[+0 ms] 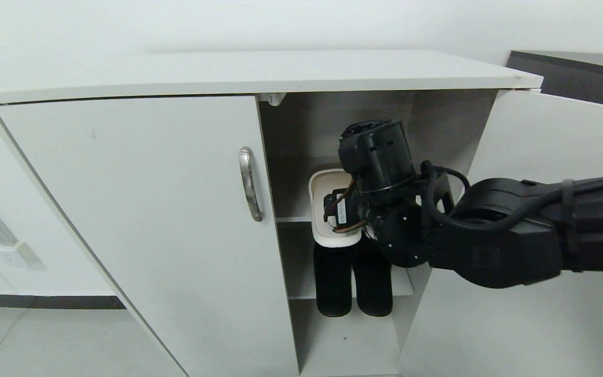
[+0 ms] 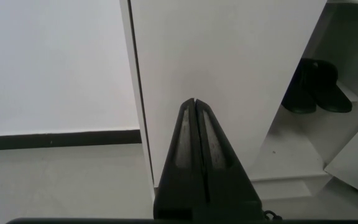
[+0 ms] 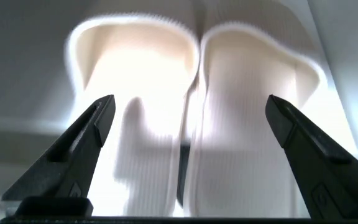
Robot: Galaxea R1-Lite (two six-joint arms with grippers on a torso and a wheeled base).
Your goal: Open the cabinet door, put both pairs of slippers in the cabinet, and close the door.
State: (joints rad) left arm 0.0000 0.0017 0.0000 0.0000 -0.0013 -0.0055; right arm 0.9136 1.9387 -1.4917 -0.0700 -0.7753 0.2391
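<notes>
- In front of the cabinet point(image 1: 280, 68), facing its shut left door point(image 1: 139, 220), the left gripper point(image 2: 194, 107) has its fingers pressed together.
- The cabinet's right door point(image 1: 542, 133) is swung wide, leaving the right half open.
- Just inside the cabinet, the black slippers point(image 1: 333, 283) lie side by side on the lower shelf point(image 1: 301, 285), their ends jutting past its front edge.
- Above them the right arm crowds the opening. The right gripper point(image 3: 189, 102) has its fingers spread wide.
- Just beyond it, the white slippers point(image 1: 325, 184) sit side by side at middle-shelf level.

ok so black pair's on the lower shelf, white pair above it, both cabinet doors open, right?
No. Only the right door is open; the left door is shut, per the head view. Black pair lower, white pair above: correct.
</notes>
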